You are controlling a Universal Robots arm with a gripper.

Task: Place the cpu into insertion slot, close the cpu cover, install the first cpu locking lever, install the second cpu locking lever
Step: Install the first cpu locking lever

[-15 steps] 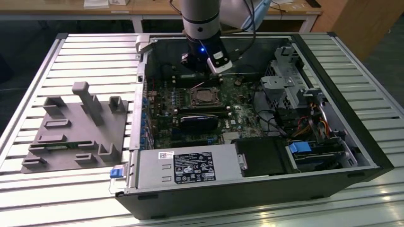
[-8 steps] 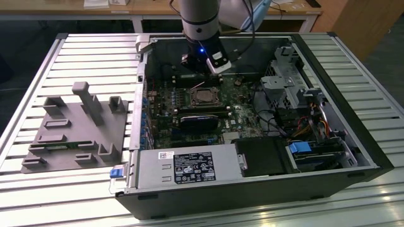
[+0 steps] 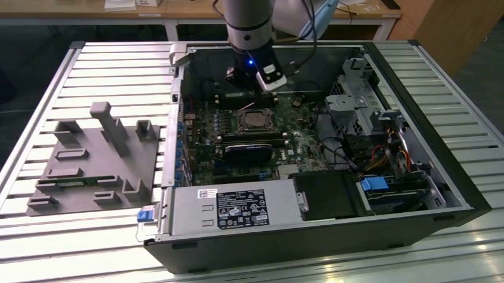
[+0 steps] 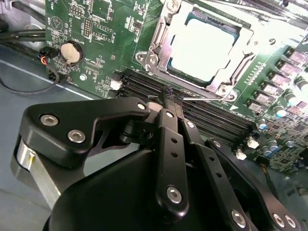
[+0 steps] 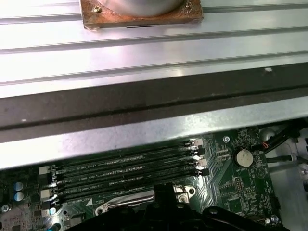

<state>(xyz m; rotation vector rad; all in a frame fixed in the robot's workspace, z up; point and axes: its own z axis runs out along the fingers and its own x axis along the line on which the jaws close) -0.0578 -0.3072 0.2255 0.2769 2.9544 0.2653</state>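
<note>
Jaws by the covered cpu [image 4: 202,45]
Jaws pressed together, tips over the memory slots [image 4: 142,84]; just beyond them the cpu lies under the lowered cover [image 4: 162,41].

**Markings and Labels**

No text can be read with certainty. A black label [image 3: 242,207] carrying white print and small symbols sits on the power supply housing [image 3: 189,217]. White silkscreen lettering runs beside the memory slots [image 5: 125,171] on the green motherboard [image 5: 240,185]; its characters cannot be made out.
</note>
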